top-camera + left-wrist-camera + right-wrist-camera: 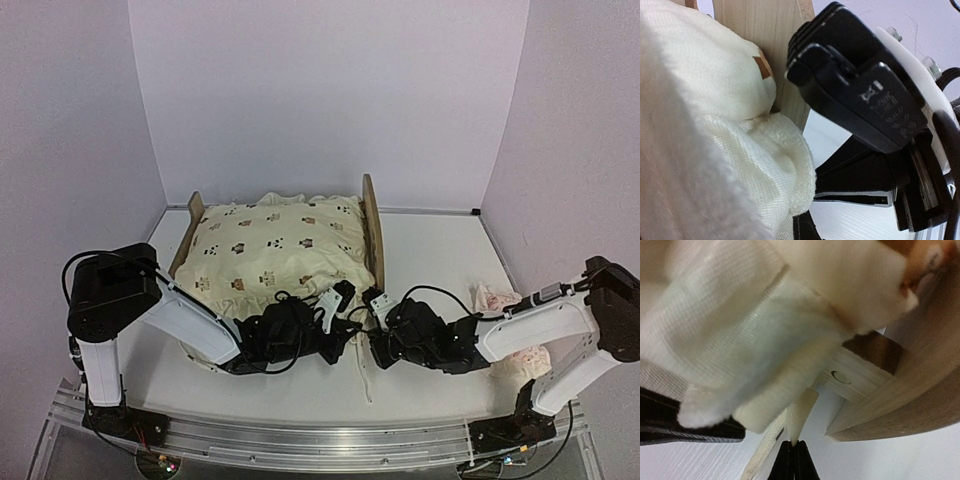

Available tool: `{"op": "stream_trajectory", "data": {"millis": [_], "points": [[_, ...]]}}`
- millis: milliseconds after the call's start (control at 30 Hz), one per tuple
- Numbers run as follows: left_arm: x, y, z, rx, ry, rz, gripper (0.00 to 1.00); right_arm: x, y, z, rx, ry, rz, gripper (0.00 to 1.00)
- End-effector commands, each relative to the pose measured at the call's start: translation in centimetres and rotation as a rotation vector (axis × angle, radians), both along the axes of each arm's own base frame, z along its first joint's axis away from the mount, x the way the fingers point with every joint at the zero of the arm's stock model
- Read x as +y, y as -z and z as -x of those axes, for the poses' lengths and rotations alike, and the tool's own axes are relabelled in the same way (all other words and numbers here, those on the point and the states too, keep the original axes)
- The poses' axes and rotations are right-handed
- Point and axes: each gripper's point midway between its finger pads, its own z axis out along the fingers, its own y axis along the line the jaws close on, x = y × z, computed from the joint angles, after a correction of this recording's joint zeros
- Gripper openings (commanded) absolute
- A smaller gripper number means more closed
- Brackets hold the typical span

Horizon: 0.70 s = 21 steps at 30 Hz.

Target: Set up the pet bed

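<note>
The pet bed (372, 228), a light-wood frame, stands mid-table with the cream animal-print cushion (280, 245) filling it. Both grippers meet at its near right corner. My right gripper (377, 303) (795, 447) is shut on a cream tie (802, 412) hanging from the cushion (765, 315), just below the bed's wooden leg (850, 375). My left gripper (338, 298) (802, 222) is shut, and the cushion's ruffle (790, 170) drapes over its tips, so any hold on fabric is hidden. The left wrist view shows the bed board (760, 30) and the right arm's black wrist (855, 100) close by.
A pink ruffled pillow (497, 298) lies on the table at the right, partly under the right arm. A second cream tie (365, 375) trails toward the near edge between the arms. Lilac walls close in the table on three sides.
</note>
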Motion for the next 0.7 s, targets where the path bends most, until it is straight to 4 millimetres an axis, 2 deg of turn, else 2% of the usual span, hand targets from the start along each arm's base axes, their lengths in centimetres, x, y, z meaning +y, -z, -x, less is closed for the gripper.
{"op": "stream_trajectory", "data": {"millis": [0,567,667], "points": [[-0.1,-3.2,-0.1,-0.011,0.004,0.058,0.00,1.7,-1.2,-0.9,-0.135,-0.106,-0.033,0.00],[0.0,-3.0,-0.3,0.030,-0.016,0.040,0.01,3.7,-0.6,-0.7,-0.322,-0.281,-0.099,0.00],[1.7,-2.8,-1.6,0.040,-0.125,0.013,0.12,3.3,-0.6,-1.1,-0.336,-0.251,-0.089,0.00]]}}
